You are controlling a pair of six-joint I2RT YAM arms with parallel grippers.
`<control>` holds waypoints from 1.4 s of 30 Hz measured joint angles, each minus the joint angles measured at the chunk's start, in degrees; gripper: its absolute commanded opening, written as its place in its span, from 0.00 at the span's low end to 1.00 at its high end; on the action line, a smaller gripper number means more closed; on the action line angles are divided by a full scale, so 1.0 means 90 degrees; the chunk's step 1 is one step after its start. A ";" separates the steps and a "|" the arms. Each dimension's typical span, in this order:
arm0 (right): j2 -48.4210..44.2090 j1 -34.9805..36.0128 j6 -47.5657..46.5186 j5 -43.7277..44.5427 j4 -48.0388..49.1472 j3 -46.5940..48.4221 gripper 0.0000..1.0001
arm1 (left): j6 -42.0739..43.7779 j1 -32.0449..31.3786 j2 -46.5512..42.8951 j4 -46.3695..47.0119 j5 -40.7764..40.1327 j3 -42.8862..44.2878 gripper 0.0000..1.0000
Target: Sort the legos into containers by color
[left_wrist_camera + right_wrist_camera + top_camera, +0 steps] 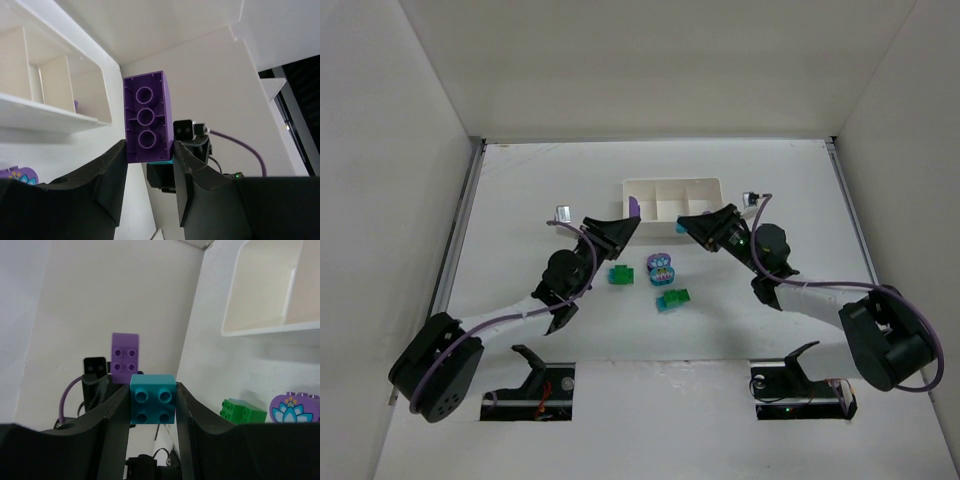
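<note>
My left gripper [626,224] [149,150] is shut on a purple brick [146,117] [633,207], held above the table by the left end of the white tray [672,187]. My right gripper [694,226] [152,396] is shut on a teal brick [152,399] [680,229] just in front of the tray. The two grippers face each other, their bricks a little apart. On the table lie a green brick [620,273], a purple-and-teal flower clump [661,267] and a green-and-teal clump [672,299].
The tray's three compartments open upward near the far middle of the table; its rim shows in both the left wrist view [50,107] and the right wrist view [260,330]. The white enclosure walls stand left, right and behind. Both arm bases sit at the near edge.
</note>
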 measured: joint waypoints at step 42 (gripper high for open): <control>0.2244 0.0782 -0.3568 0.2346 -0.4563 0.4124 0.54 | 0.1916 -0.0782 -0.1562 -0.3140 -0.1115 0.0046 0.15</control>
